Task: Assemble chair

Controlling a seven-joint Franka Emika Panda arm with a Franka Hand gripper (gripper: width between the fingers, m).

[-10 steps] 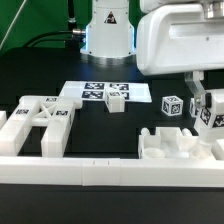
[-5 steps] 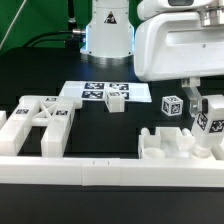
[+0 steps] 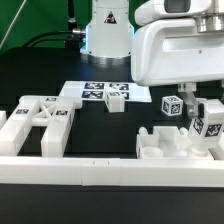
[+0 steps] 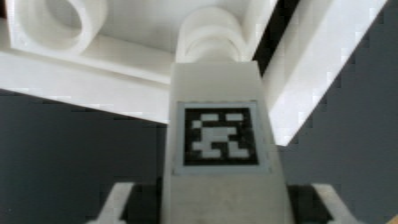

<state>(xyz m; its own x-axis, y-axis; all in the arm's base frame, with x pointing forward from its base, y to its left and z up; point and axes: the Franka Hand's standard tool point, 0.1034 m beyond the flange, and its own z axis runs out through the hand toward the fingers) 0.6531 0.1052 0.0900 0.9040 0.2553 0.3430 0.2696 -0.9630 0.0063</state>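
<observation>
The fingers (image 4: 134,205) are clamped on the post (image 4: 221,130). Off-centre contact with the seat block (image 3: 165,143) may jam or tilt it.

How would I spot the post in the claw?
Follow the long white rail across the front to the exterior view's right, where a notched white block sits behind it. The post stands upright at the block's rightmost end in that view, pinched in the claw; unlike the squat tagged cube nearby, it is tall and gripped.
</observation>
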